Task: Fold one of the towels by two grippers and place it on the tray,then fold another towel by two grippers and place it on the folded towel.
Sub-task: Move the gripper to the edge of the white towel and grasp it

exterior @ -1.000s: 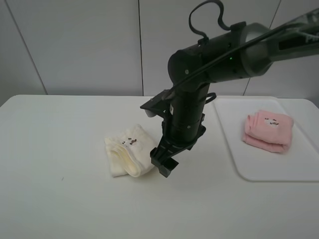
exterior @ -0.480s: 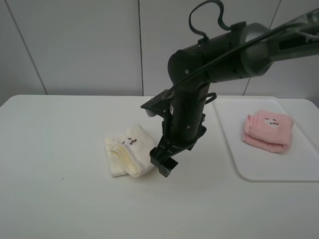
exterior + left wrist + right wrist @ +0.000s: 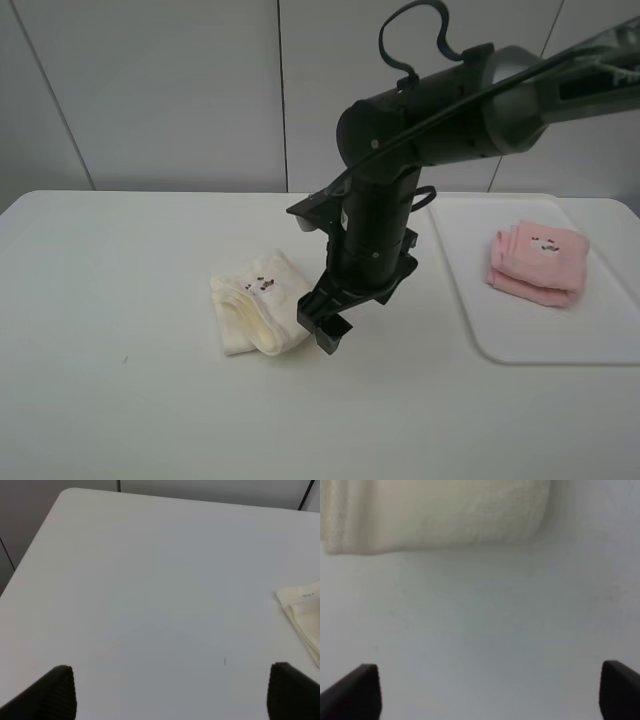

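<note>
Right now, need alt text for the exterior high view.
A dark robot arm reaches down over a white table, its right gripper open just beside a folded cream-white towel. At right, a folded pink towel lies on a white tray.

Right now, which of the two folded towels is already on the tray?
The pink towel: it lies folded on the white tray. The cream-white towel sits on the bare table, beside the right gripper.

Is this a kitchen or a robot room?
Probably a robot test room: a bare white table, plain grey wall panels, and a robot arm working over folded towels, not any kitchen things.
</note>
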Available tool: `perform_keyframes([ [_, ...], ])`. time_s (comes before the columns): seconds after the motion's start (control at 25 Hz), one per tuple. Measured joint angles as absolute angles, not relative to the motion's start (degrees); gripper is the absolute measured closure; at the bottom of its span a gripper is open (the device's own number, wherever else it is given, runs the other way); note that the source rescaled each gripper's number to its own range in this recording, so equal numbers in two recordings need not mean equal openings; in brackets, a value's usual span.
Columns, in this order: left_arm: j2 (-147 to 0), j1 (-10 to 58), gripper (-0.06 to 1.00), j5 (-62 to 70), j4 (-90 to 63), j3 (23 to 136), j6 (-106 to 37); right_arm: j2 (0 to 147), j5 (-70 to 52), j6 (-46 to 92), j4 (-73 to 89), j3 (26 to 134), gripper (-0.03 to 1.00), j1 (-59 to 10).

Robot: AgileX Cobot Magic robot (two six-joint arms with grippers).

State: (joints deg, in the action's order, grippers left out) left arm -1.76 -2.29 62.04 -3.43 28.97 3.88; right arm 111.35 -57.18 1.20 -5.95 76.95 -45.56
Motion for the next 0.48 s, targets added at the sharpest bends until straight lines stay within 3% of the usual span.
perform_keyframes([
  [0.48,-1.8,-2.3,0.01,62.0,-3.4,29.0,3.8,111.4,-55.5,5.4,-5.4,77.0,0.05,-45.6],
])
